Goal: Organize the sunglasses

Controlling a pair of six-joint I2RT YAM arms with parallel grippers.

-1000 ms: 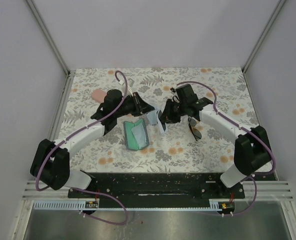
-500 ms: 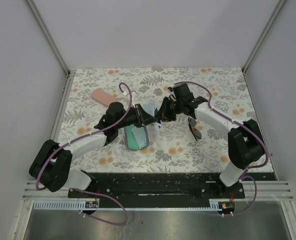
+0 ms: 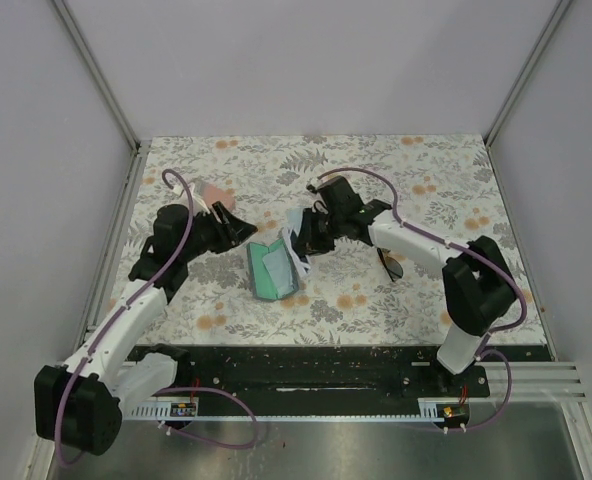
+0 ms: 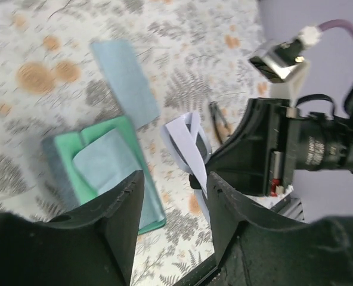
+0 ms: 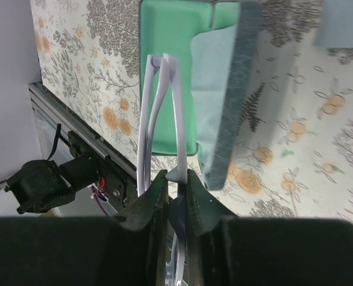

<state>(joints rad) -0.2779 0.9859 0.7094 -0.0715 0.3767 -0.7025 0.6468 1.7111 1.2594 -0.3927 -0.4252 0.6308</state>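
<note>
My right hand (image 5: 176, 179) pinches the pale translucent-framed folded sunglasses (image 5: 158, 119) at the rim of the open green-lined oblong case (image 5: 170, 36). My left hand (image 4: 170, 196) hangs open and empty. I judge this step to be casing the pair, so the next move is lowering it squarely onto the lining. The dark-lensed thin black sunglasses (image 3: 388, 258) lie on the floral counter (image 3: 426, 180).

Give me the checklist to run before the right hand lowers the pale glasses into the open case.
1. Right hand shut on the pale glasses: ok.
2. Case lying open, green lining up: ok.
3. Case free of other things: not ok, a blue cloth lies inside.
4. Left hand open, holding nothing, away from the case: ok.
5. Pale glasses fully folded: cannot tell.
6. Dark glasses on the table, to the right of the case: ok.
</note>
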